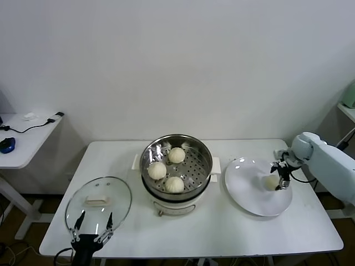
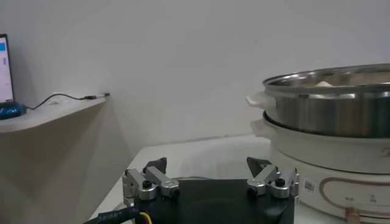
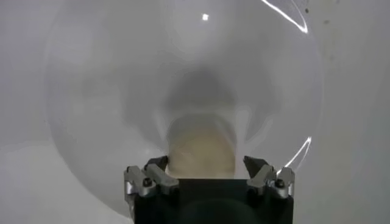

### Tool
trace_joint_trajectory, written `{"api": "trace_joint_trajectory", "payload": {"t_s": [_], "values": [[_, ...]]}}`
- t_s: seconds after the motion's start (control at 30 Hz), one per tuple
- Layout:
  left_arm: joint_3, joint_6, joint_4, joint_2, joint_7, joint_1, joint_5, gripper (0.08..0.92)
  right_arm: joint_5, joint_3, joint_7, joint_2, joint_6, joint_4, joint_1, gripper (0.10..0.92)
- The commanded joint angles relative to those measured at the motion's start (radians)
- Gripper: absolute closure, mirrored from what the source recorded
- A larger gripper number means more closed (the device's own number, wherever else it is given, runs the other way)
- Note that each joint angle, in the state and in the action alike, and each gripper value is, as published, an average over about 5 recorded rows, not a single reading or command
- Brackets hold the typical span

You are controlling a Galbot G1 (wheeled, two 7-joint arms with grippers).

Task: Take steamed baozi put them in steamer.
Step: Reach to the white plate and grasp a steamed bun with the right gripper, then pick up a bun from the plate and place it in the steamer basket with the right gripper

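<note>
Right gripper (image 1: 282,178) of mine hangs open around the last baozi (image 1: 272,182) on the white plate (image 1: 244,194), right of the steamer (image 1: 176,166) holding three. Next I judge: close, lift, carry left. Left gripper (image 1: 93,227) idles open, near the glass lid (image 1: 99,204).

right gripper (image 3: 206,163) fingers (image 3: 156,165) spread around a baozi (image 3: 201,152) on the plate (image 3: 91,91).
</note>
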Motion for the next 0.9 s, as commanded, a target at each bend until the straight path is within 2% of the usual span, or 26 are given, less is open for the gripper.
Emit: {"api": "trace_joint_trajectory", "payload": {"t_s": [0.03,0.23,0.33,0.67,0.9], "values": [[0.0,-0.001,0.002,-0.001,0.0,0.001,0.002,0.177,-0.029,0.033,-0.011,0.036,0.008,-0.049,-0.022,0.245],[0.001,0.0,0.001,-0.003,0.0,0.0,0.004,0.177,-0.022,0.022,-0.025,0.031,0.008,-0.047,-0.014,0.398],[0.001,0.001,0.0,-0.003,0.0,0.0,0.006,0.177,-0.009,0.017,-0.028,0.031,0.006,-0.045,-0.007,0.447],[0.002,0.0,-0.004,-0.004,0.0,0.003,0.007,0.177,0.064,-0.041,-0.03,0.006,-0.015,-0.006,0.039,0.522],[0.003,-0.001,-0.008,-0.002,0.0,0.006,0.003,0.177,0.302,-0.284,-0.017,-0.029,-0.068,0.067,0.27,0.525]]}}
